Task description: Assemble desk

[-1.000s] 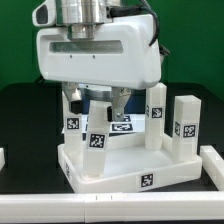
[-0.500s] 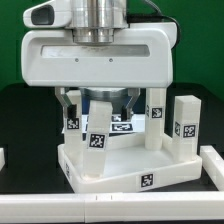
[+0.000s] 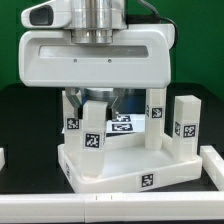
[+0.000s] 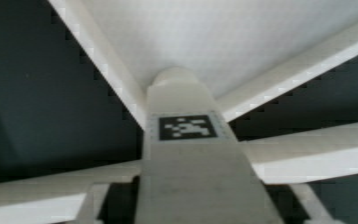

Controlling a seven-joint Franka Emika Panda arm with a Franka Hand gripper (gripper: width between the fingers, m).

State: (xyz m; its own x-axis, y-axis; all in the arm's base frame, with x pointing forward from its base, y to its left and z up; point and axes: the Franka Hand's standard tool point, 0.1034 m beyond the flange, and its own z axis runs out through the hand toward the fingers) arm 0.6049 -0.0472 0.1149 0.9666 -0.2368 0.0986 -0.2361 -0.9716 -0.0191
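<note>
The desk's white top [image 3: 120, 172] lies flat on the black table with a tag on its front rim. Four white square-post legs stand upright on or behind it: one at the front left [image 3: 94, 130], one behind that [image 3: 72, 118], and two towards the exterior view's right [image 3: 157, 112] [image 3: 187, 122]. My gripper [image 3: 95, 108] hangs straight down over the front-left leg, its fingers pressed to the leg's two sides. In the wrist view that tagged leg [image 4: 190, 130] fills the space between the fingers of my gripper [image 4: 197, 210], with the top [image 4: 211, 40] beyond it.
A white rail [image 3: 214, 166] runs along the exterior view's right edge of the table, and a small white piece [image 3: 3, 158] shows at the left edge. A green wall stands behind. My wide white gripper body hides part of the wall.
The gripper has stayed at about the same height over the front-left leg, and its fingers have moved in from wide apart onto the leg's sides. The front-left leg has turned a little; the other legs and top have stayed in place.
</note>
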